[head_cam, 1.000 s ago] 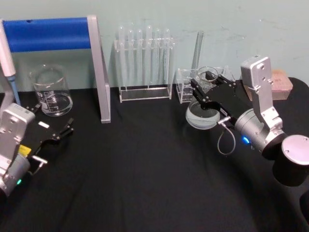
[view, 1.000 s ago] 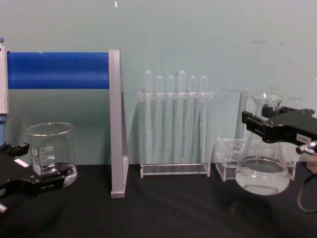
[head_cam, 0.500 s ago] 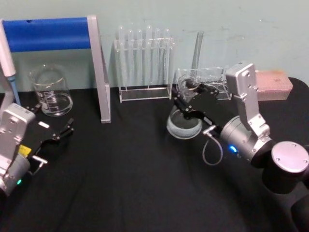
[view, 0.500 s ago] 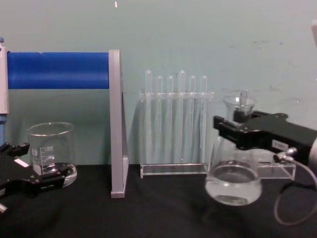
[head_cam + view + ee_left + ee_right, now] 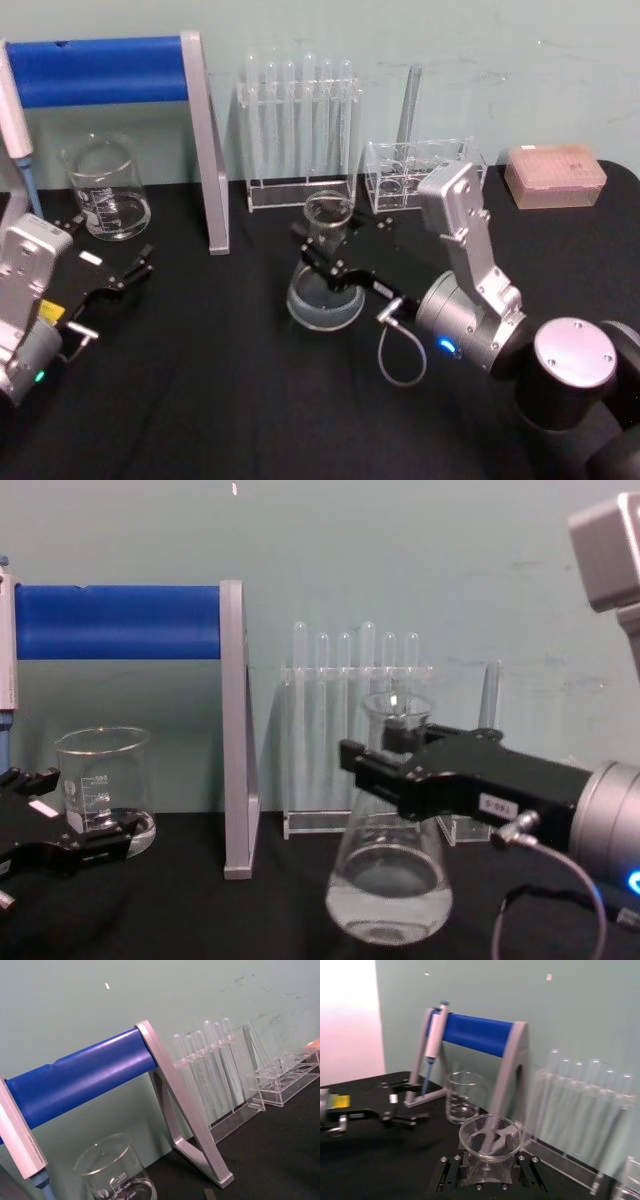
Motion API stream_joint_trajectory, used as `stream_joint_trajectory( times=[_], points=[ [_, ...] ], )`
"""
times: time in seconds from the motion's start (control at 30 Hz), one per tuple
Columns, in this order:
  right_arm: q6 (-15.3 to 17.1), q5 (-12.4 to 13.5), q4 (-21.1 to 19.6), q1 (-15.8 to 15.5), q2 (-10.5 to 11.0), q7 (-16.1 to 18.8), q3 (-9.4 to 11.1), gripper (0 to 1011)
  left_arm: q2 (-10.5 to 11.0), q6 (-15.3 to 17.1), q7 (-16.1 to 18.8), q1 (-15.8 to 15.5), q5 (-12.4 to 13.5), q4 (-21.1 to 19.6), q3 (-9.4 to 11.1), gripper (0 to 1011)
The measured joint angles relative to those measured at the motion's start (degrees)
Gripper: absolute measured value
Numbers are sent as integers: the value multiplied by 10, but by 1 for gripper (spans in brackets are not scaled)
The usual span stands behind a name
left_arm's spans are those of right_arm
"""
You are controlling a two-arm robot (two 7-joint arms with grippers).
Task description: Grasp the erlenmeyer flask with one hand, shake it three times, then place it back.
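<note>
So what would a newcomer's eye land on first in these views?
The right hand clamped on the neck of the erlenmeyer flask, mid-table in front of the test tube rack, liquid in its base. Next, the blue-barred stand at the back left, with the beaker and the open left hand beside it.

Silver-grey right arm (image 5: 470,250), black pincer (image 5: 325,252), looped cable (image 5: 379,352).

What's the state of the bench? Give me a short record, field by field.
Object: erlenmeyer flask, upright, clear liquid in its base
Position: in front of the test tube rack
Holding arm: right gripper, shut on the flask's neck
Idle arm: left gripper, open, low beside the beaker
Contact: cannot tell whether the base touches the black table
</note>
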Motion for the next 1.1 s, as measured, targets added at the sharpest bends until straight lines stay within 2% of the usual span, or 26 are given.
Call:
stream_joint_trajectory(
  times=[0.27,0.53,0.77,1.1],
  points=[
    [1,9,-17,-6,11,15,-24,451,0,0,0,0,0,0,0,1001],
    [1,13,-16,-2,17,12,-29,451,0,0,0,0,0,0,0,1001],
    [-5,10,4,11,16,-11,-14,451,0,0,0,0,0,0,0,1001],
    [-15,-4,41,30,13,-49,25,451,0,0,0,0,0,0,0,1001]
  ],
)
